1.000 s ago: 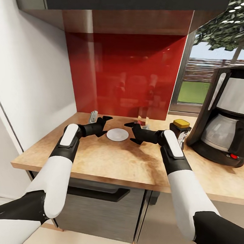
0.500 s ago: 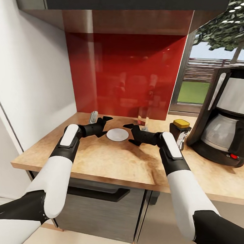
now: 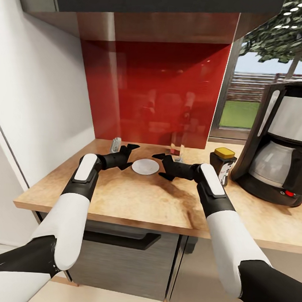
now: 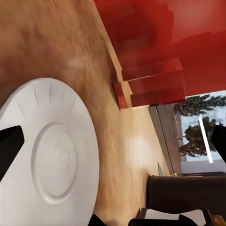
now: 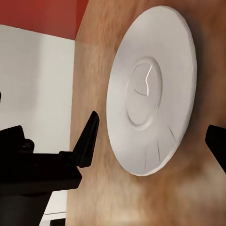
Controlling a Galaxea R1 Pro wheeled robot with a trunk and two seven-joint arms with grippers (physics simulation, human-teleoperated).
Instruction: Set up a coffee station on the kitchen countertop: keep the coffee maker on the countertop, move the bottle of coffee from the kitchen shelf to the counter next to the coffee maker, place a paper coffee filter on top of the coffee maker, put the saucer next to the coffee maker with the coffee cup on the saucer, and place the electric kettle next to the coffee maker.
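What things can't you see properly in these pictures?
- Coffee maker: head view, its right side is cut off by the picture's edge.
- Bottle of coffee: head view, lower left hidden behind the right arm; label too small to read.
- Small grey object by the red panel: head view, too small to identify.
- Saucer: left wrist view, cut off by the picture's edge.

White arm shells, black joints, black two-fingered end effectors.
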